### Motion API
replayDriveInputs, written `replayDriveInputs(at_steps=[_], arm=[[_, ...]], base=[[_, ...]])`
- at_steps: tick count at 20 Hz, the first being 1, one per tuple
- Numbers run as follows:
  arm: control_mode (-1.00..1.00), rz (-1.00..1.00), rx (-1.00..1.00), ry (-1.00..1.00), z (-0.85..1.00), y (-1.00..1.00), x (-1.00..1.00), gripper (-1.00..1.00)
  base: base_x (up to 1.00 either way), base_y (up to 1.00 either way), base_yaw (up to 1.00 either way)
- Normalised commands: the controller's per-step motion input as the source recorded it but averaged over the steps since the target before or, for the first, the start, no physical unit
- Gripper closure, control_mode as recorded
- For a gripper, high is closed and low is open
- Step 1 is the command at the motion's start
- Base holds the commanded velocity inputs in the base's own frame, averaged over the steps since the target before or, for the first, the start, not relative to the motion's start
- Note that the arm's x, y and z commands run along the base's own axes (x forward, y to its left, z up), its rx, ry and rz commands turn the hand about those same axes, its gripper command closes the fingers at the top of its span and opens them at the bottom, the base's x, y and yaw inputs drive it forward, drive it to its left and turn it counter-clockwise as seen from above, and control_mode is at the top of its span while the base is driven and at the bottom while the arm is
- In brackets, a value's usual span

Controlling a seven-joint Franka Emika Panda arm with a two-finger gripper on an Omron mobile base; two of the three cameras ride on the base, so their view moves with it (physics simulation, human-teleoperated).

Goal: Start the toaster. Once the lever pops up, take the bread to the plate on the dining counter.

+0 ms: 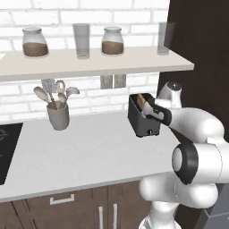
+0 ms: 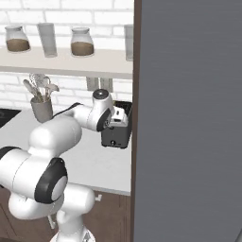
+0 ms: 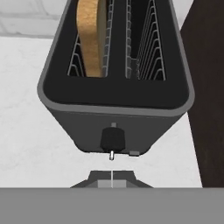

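The toaster [image 3: 114,94] sits directly ahead of the gripper [image 3: 112,178] in the hand view, its front end facing the camera. The jaws are pressed together, holding nothing, and sit just short of the toaster's black lever knob [image 3: 112,139], which stands low on the front face. Whether the tips touch the knob cannot be told.

The bread [image 3: 92,37] stands upright in the left of the 2 slots, its tan top edge rising above the slot's wire guides; the right slot holds only its wire guides.

In the left base view the toaster [image 1: 142,116] stands near the right end of the white worktop [image 1: 89,152], with the hand close against its right side. To its left, well apart, a grey utensil cup [image 1: 58,116] holds several spoons. A dark cooktop [image 1: 6,150] lies at the worktop's left edge. Just beside the toaster on the right rises a tall dark cabinet wall [image 1: 201,53].

Above, a pale shelf [image 1: 89,62] carries 2 lidded jars [image 1: 35,42] of brown contents and 2 clear glasses [image 1: 81,40]. A white brick wall [image 1: 103,13] runs behind, with an outlet plate [image 1: 112,81] under the shelf. Dark wood drawers [image 1: 67,201] sit below the worktop.
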Motion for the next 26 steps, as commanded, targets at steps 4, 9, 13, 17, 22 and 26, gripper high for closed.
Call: replayDriveInputs(at_steps=[4,9,13,17,22,26], arm=[[-1.0,0.0,0.0,0.0,0.0,-0.01,0.09,1.0],[-1.0,0.0,0.0,0.0,-0.01,0.0,0.17,1.0],[-1.0,0.0,0.0,0.0,-0.09,0.0,0.18,1.0],[-1.0,0.0,0.0,0.0,-0.16,0.0,0.2,1.0],[-1.0,0.0,0.0,0.0,-0.17,0.0,0.08,1.0],[-1.0,0.0,0.0,0.0,-0.2,0.0,0.0,1.0]], base=[[0.0,0.0,0.0],[0.0,0.0,0.0],[0.0,0.0,0.0],[0.0,0.0,0.0],[0.0,0.0,0.0],[0.0,0.0,0.0]])
